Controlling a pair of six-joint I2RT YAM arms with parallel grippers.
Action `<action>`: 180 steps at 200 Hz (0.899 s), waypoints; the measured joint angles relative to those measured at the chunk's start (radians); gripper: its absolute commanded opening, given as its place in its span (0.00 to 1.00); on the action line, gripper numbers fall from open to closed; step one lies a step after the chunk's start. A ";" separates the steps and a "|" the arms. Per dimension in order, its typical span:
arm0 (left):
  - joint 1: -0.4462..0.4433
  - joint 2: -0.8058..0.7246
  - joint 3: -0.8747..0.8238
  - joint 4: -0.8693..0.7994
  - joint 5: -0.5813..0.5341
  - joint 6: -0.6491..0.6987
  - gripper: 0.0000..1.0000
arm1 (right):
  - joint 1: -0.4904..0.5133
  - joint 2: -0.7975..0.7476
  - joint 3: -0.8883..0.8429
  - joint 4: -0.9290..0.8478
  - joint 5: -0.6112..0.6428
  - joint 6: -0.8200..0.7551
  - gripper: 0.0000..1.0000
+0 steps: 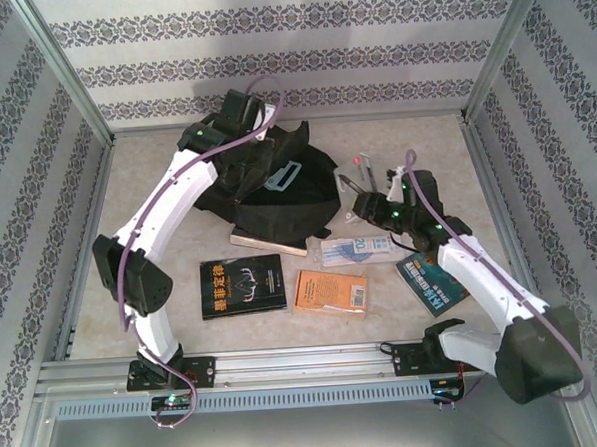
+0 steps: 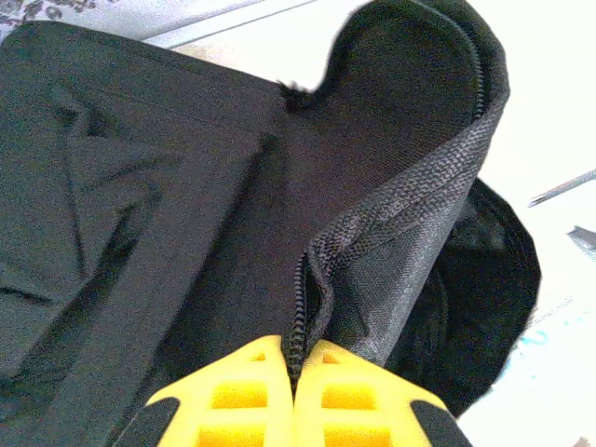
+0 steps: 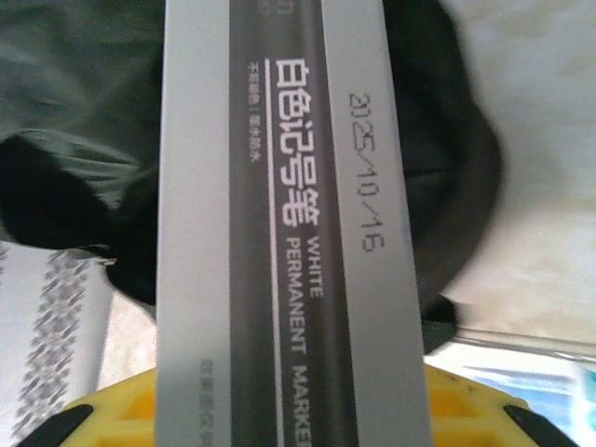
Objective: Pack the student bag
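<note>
Left wrist: left claw (image 2: 296, 377) clamps the student bag (image 2: 140, 186) by its rim; right claw (image 3: 284, 419) grips marker box (image 3: 279, 186).

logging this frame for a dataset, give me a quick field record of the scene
left gripper: shut on zipper edge of student bag
right gripper: shut on marker box
bag position: far middle of table, zipper edge lifted
near row: black book, orange book, teal book partly under right arm
</note>
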 measured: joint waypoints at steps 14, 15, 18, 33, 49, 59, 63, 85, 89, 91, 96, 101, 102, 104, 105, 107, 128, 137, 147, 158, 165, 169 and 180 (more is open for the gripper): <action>0.014 -0.023 -0.056 0.026 0.013 -0.032 0.00 | 0.026 0.061 0.062 0.013 -0.033 0.019 0.26; 0.014 -0.023 -0.059 0.027 0.013 -0.033 0.00 | 0.027 0.066 0.067 0.014 -0.037 0.020 0.26; 0.018 -0.028 -0.072 0.034 0.013 -0.040 0.00 | 0.030 0.076 0.077 0.018 -0.043 0.026 0.26; 0.037 -0.053 -0.132 0.072 0.024 -0.075 0.00 | 0.037 0.130 0.116 0.037 -0.083 0.064 0.26; 0.054 -0.092 -0.198 0.129 0.034 -0.109 0.00 | 0.040 0.171 0.120 0.054 -0.126 0.113 0.26; 0.060 -0.123 -0.238 0.165 0.034 -0.129 0.00 | 0.043 0.185 0.111 0.061 -0.145 0.140 0.26; 0.062 -0.137 -0.254 0.182 0.034 -0.139 0.00 | 0.045 0.187 0.103 0.063 -0.148 0.152 0.26; 0.064 -0.219 -0.341 0.274 0.034 -0.178 0.00 | 0.062 0.185 0.056 0.070 -0.164 0.203 0.26; 0.064 -0.232 -0.355 0.289 0.034 -0.182 0.00 | 0.066 0.185 0.050 0.070 -0.166 0.211 0.27; 0.064 -0.239 -0.364 0.297 0.034 -0.185 0.00 | 0.066 0.185 0.048 0.070 -0.167 0.217 0.27; 0.064 -0.254 -0.381 0.315 0.034 -0.190 0.00 | 0.068 0.186 0.043 0.069 -0.170 0.227 0.28; 0.064 -0.268 -0.401 0.334 0.034 -0.195 0.00 | 0.072 0.189 0.042 0.070 -0.173 0.235 0.28; 0.064 -0.270 -0.403 0.338 0.034 -0.196 0.00 | 0.072 0.190 0.042 0.070 -0.174 0.237 0.28; 0.064 -0.275 -0.411 0.346 0.034 -0.197 0.00 | 0.072 0.192 0.042 0.071 -0.177 0.243 0.28; 0.064 -0.277 -0.414 0.348 0.034 -0.198 0.00 | 0.072 0.192 0.042 0.072 -0.177 0.245 0.28; 0.064 -0.281 -0.420 0.357 0.034 -0.199 0.00 | 0.072 0.195 0.042 0.074 -0.180 0.247 0.29; 0.064 -0.314 -0.487 0.425 0.035 -0.202 0.00 | 0.082 0.278 0.085 0.082 -0.227 0.290 0.31; 0.064 -0.320 -0.505 0.447 0.038 -0.201 0.00 | 0.084 0.336 0.119 0.093 -0.257 0.314 0.31; 0.064 -0.321 -0.517 0.467 0.040 -0.199 0.00 | 0.085 0.408 0.165 0.112 -0.290 0.344 0.31; 0.064 -0.321 -0.522 0.486 0.046 -0.197 0.00 | 0.090 0.485 0.214 0.143 -0.328 0.385 0.31; 0.064 -0.321 -0.523 0.496 0.050 -0.194 0.00 | 0.092 0.531 0.247 0.163 -0.348 0.413 0.31; 0.064 -0.321 -0.523 0.503 0.053 -0.193 0.00 | 0.092 0.558 0.267 0.174 -0.359 0.432 0.31; 0.064 -0.321 -0.523 0.520 0.059 -0.190 0.00 | 0.098 0.623 0.326 0.192 -0.380 0.462 0.31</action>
